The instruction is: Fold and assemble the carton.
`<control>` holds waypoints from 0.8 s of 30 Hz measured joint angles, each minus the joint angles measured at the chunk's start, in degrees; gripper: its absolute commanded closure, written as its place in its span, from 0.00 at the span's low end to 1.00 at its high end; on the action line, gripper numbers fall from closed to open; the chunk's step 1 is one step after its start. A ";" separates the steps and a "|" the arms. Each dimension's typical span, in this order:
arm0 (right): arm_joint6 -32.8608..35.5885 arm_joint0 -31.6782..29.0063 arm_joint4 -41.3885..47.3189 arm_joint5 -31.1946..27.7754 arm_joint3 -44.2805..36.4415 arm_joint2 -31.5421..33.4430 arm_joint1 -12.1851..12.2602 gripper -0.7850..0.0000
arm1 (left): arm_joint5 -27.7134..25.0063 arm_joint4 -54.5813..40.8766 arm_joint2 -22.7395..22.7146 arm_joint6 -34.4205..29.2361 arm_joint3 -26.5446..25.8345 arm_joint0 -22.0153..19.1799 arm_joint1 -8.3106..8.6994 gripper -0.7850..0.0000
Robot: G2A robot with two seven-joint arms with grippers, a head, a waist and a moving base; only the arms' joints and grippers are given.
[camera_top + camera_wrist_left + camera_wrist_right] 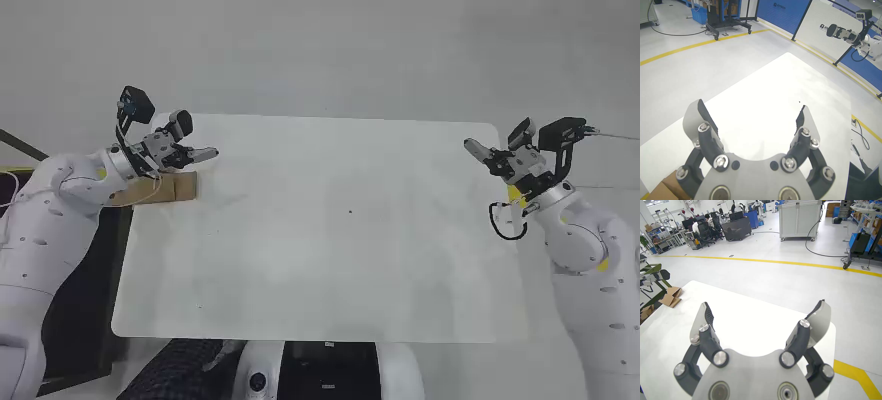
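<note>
A flat brown carton (170, 189) lies at the table's far left edge, partly under the left arm; its flaps also show in the right wrist view as the carton (671, 297), and a corner of the carton (664, 187) shows below the left wrist. My left gripper (196, 147) is held high above the table near the carton, open with nothing between its fingers (704, 115). My right gripper (483, 153) hangs open and empty over the table's far right corner, well away from the carton; the same right gripper (763, 309) has bare table beneath it.
The white table (330, 250) has rounded corners and a small dark speck (349, 211) near its middle. A dark stand (90, 300) sits off the left edge. Floor with yellow lines surrounds the table.
</note>
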 measured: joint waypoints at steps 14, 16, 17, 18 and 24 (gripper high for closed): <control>0.00 0.00 0.00 0.00 0.00 0.00 0.00 0.00 | 0.11 -1.10 -0.01 -0.10 0.45 0.53 -0.07 0.00; 0.00 0.00 0.00 0.00 0.00 0.00 0.00 0.00 | -0.47 -4.91 -0.36 -2.12 1.63 0.94 -0.01 0.00; 0.00 0.00 0.00 0.00 0.00 0.00 0.00 0.00 | -0.66 -6.72 -0.48 -3.65 2.34 0.95 0.07 0.00; 0.00 0.00 0.00 0.00 0.00 0.00 0.00 0.00 | -0.70 -8.38 -0.54 -5.49 3.01 0.83 0.14 0.00; 0.00 0.00 0.00 0.00 0.00 0.00 0.00 0.00 | -1.14 -22.54 -1.33 -16.14 8.84 1.27 0.62 0.00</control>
